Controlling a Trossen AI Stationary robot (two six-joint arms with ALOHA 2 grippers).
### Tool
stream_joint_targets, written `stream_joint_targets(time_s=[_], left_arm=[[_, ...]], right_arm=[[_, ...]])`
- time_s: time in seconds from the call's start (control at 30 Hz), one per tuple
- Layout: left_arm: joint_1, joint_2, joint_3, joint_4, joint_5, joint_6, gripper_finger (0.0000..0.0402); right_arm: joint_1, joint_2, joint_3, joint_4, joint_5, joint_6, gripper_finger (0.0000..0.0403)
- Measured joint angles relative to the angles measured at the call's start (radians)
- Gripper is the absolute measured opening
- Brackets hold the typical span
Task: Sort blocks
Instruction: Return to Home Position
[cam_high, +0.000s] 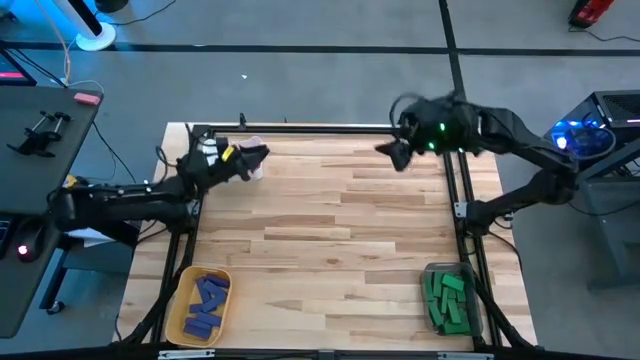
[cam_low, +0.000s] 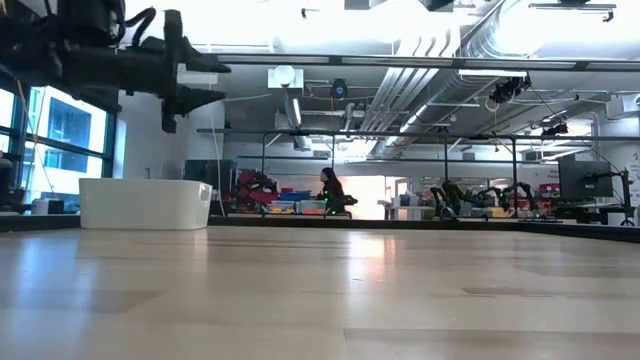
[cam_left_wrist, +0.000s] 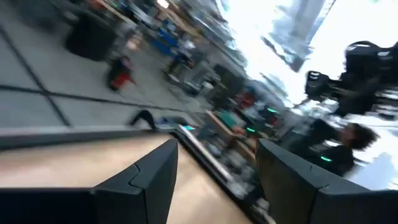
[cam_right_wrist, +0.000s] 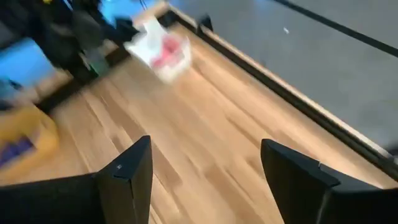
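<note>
Step in hand: as I judge it, bringing both arms back to rest. The desk shows no loose block on its bare boards.
Left hand: at the far left corner, raised above the white bin. Its fingers are wide apart with nothing between them.
Right hand: near the far right corner, above the desk. Its fingers are wide apart and empty.
Pink blocks: inside the white bin at the far left corner.
Blue blocks: in the yellow bin at the near left corner.
Green blocks: in the clear bin at the near right corner.
Doing it well: lift the left hand straight up, clear of the white bin's rim, before swinging it away. Carry both hands high over the boards.
Risk: a finger catching the bin wall could shove the bin or spill the pink blocks.
</note>
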Motion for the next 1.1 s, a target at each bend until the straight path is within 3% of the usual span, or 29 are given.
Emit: stream_joint_targets(time_s=[0.13,0.27,0.4,0.63,0.77,0.87,0.93,1.1], left_arm=[[-0.127,0.012,-0.026,0.002,-0.03,-0.032,0.0191],[-0.248,0.004,-0.026,0.014,-0.141,0.05,0.0181],[-0.297,-0.024,-0.026,0.009,-0.19,0.098,0.0171],[-0.393,-0.084,-0.026,-0.068,-0.189,0.127,0.0148],[-0.4,-0.168,-0.026,-0.254,-0.169,0.169,0.0087],[-0.411,-0.267,-0.026,-0.399,-0.126,0.169,0.0022],[-0.424,-0.335,-0.026,-0.493,-0.121,0.179,0.0009],[-0.447,-0.496,-0.064,-0.59,-0.138,0.206,0.0004]], right_arm=[[0.125,-0.037,-0.004,-0.194,0.111,0.103,0.0217],[0.268,-0.119,-0.094,-0.22,0.174,0.214,0.0205],[0.39,-0.236,-0.282,-0.063,0.186,0.288,0.0195],[0.476,-0.352,-0.596,0.427,0.173,0.353,0.0179],[0.488,-0.341,-0.638,0.596,0.164,0.291,0.0128],[0.488,-0.326,-0.63,0.636,0.172,0.268,0.0052],[0.487,-0.323,-0.623,0.64,0.201,0.256,0.0014],[0.481,-0.323,-0.623,0.636,0.239,0.311,0.0009]])
